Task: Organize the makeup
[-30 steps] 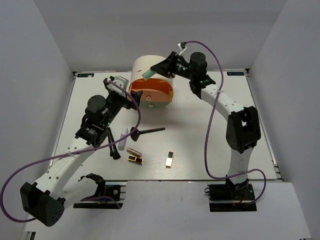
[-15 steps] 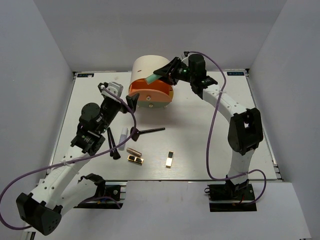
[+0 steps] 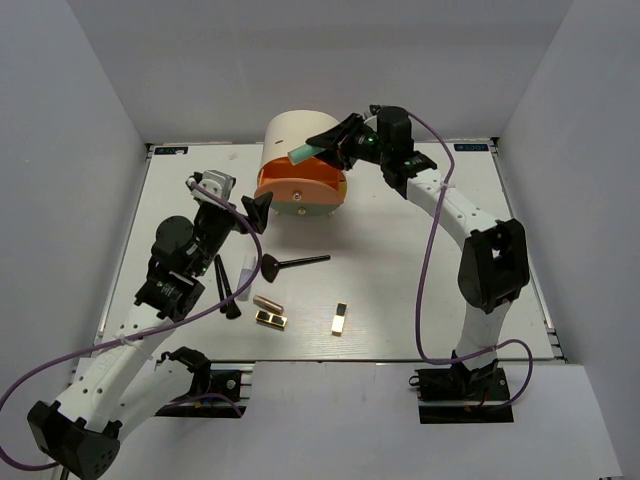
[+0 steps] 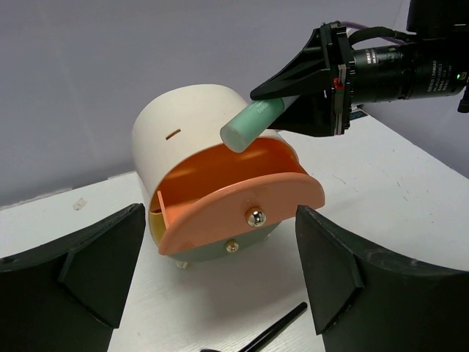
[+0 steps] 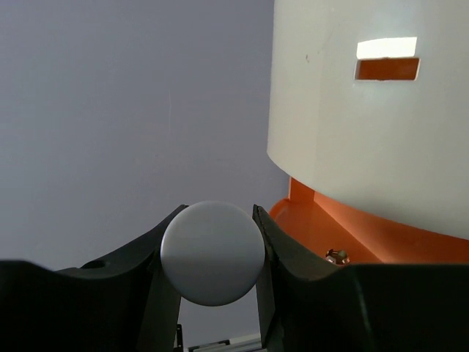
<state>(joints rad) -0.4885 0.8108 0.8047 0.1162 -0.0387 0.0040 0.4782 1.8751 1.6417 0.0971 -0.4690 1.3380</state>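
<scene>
Right pincer [image 3: 318,146] grips the mint bottle [image 4: 253,123], tilted over the open orange drawer [image 4: 242,209] of the box [image 3: 295,128] at the table's [image 3: 420,280] far edge. Left pincer [image 3: 256,206] gapes wide and empty, facing the box. Brushes [image 3: 226,288], tube [image 3: 245,270], lipstick [image 3: 266,303] and cases [image 3: 270,319] lie toward the near edge.

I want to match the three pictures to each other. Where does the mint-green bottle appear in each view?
Top external: mint-green bottle at upper centre, in the right gripper, over the open orange drawer.
Left wrist: upper centre, tilted over that drawer.
Right wrist: bottom centre, only its round end, between the fingers.
Shared landmark: the cream box.
</scene>
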